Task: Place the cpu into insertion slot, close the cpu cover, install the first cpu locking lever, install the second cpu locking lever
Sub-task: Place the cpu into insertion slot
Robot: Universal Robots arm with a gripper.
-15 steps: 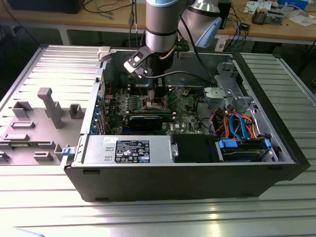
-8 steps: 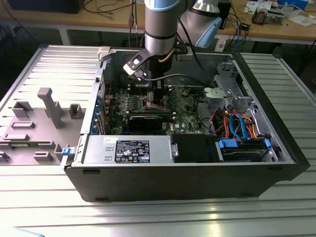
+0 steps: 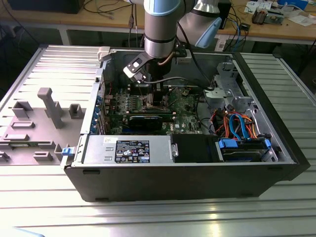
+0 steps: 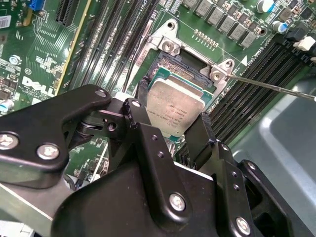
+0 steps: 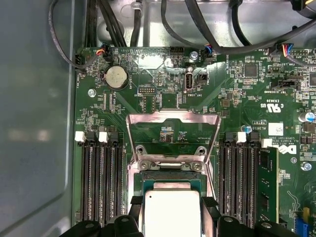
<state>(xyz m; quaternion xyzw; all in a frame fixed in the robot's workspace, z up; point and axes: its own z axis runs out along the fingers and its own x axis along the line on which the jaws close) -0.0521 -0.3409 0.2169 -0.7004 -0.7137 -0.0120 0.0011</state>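
In both wrist views the cpu [image 4: 175, 106] [image 5: 172, 212], a small square chip with a silver-grey top, sits between my two black fingers [image 4: 143, 101] [image 5: 136, 203]. My gripper [image 4: 173, 112] [image 5: 173, 203] [image 3: 157, 91] is shut on it, just over the insertion slot [image 4: 181, 66] [image 5: 170, 177], whose dark centre shows partly beyond the chip. The cpu cover [image 5: 173, 117], a shiny steel frame, is swung open beyond the socket's hinge. A thin wire locking lever [image 4: 269, 87] sticks out beside the socket.
Long black memory slots [image 5: 101, 177] [image 5: 239, 177] flank the socket on both sides. In the exterior view the arm reaches down into an open computer case [image 3: 74, 170] holding a black graphics card [image 3: 145, 120], a power supply [image 3: 131, 148] and coloured cables [image 3: 237, 123].
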